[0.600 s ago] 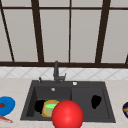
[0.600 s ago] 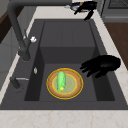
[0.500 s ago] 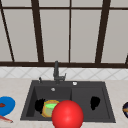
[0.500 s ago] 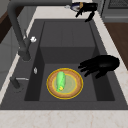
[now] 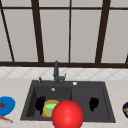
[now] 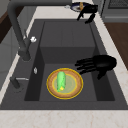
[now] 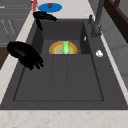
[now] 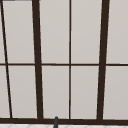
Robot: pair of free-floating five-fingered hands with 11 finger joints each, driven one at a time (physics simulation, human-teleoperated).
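I have the left hand [image 6: 100, 64] hovering with fingers spread, holding nothing, just beside the plate [image 6: 76, 87] with the cucumber [image 6: 60, 80] in the sink's [image 6: 67, 32] basin; next I'd lower and curl around it. The right hand [image 5: 93, 103] hangs relaxed

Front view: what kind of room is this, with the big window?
Most likely a kitchen, at the sink. A dark single-basin sink with a tall faucet sits in a pale counter under a paned window, and a plate holding a green vegetable lies in the basin.
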